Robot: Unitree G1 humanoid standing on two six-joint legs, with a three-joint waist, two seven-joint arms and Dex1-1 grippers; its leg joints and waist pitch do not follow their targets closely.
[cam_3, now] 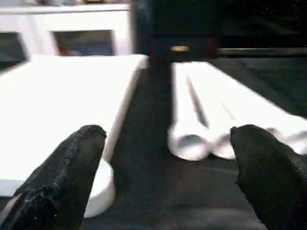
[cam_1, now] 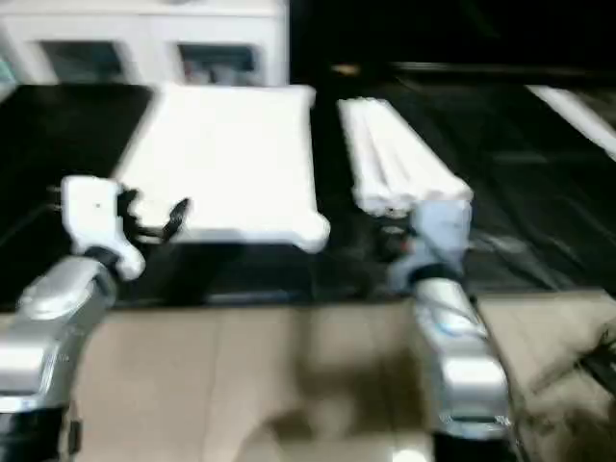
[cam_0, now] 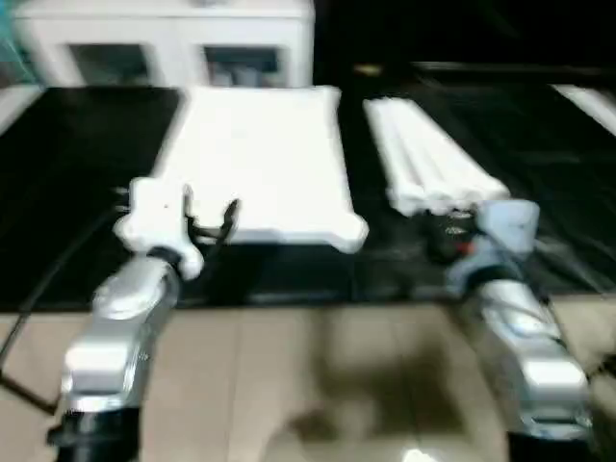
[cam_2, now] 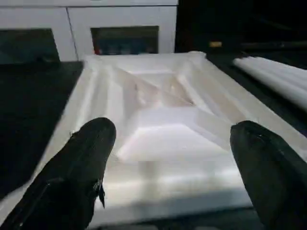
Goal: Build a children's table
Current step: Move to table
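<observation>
The children's table lies in parts on a black mat. Its white top (cam_0: 255, 154) rests ribbed underside up in the middle, the ribs plain in the left wrist view (cam_2: 158, 105). Several white tapered legs (cam_0: 428, 159) lie bundled side by side to its right. My left gripper (cam_0: 210, 218) hovers open at the top's near left corner lobe, with nothing between its fingers (cam_2: 86, 158). My right gripper (cam_3: 168, 139) stands open just in front of the legs' near ends (cam_3: 192, 143), holding nothing.
A white glass-door cabinet (cam_0: 164, 43) stands behind the mat. The black mat (cam_0: 67, 173) extends to both sides of the parts. Tan floor (cam_0: 318, 375) lies in front of it. A dark cable (cam_0: 38, 279) trails by my left forearm.
</observation>
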